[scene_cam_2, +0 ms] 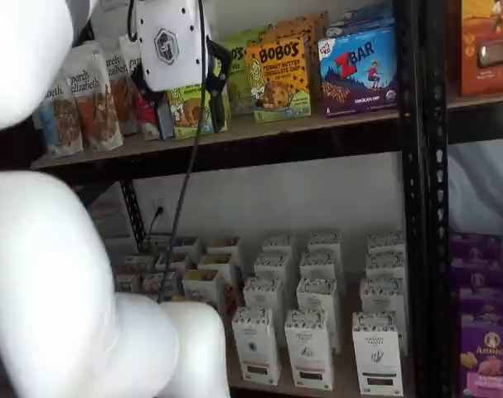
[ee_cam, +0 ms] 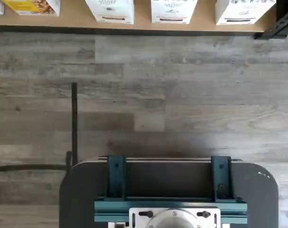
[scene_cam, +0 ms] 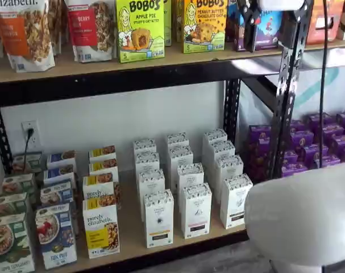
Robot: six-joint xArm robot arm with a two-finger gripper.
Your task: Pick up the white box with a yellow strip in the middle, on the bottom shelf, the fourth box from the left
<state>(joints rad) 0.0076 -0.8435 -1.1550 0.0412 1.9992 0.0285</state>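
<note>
The white box with a short yellow-orange strip stands at the front of the bottom shelf, right of the yellow purely elizabeth box. It also shows in a shelf view and in the wrist view on the shelf's edge. My gripper hangs high up in front of the top shelf, far above the white box; it also shows in a shelf view. Its black fingers show side-on, with no box in them, and I cannot tell any gap.
Same-shaped white cartons with dark strips stand right of the white box, with more rows behind. A black upright and purple boxes are to the right. The white arm blocks the shelf's left part. The dark mount sits over grey floor.
</note>
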